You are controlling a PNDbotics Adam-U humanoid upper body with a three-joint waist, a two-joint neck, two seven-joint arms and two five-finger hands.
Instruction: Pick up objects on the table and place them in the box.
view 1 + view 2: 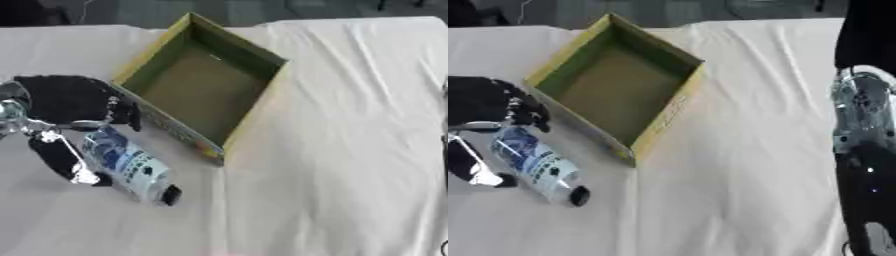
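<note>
Left hand [74, 117] curled around lying bottle [129, 163], thumb beneath, readying a lift toward empty box [262, 55] just beside.

A: What sort of place?

B: Looks like a lab or test room, not a home. Table [350, 150] draped in a plain cream cloth [737, 190], wrinkled, reaching to the far edge.

A: Anything else pointing that way?

B: Staged setup: one open cardboard box [206, 85] with yellow rim and one bottle [127, 162] lying on its side, nothing homely around. The robot's black and silver arm [864, 150] stands along the right side.

A: Background?

B: Grey floor [131, 12] past the table, dark shapes at the top edge, can't tell what they are.

A: So lab-type?

B: Most likely; too little room shows to be sure.
</note>
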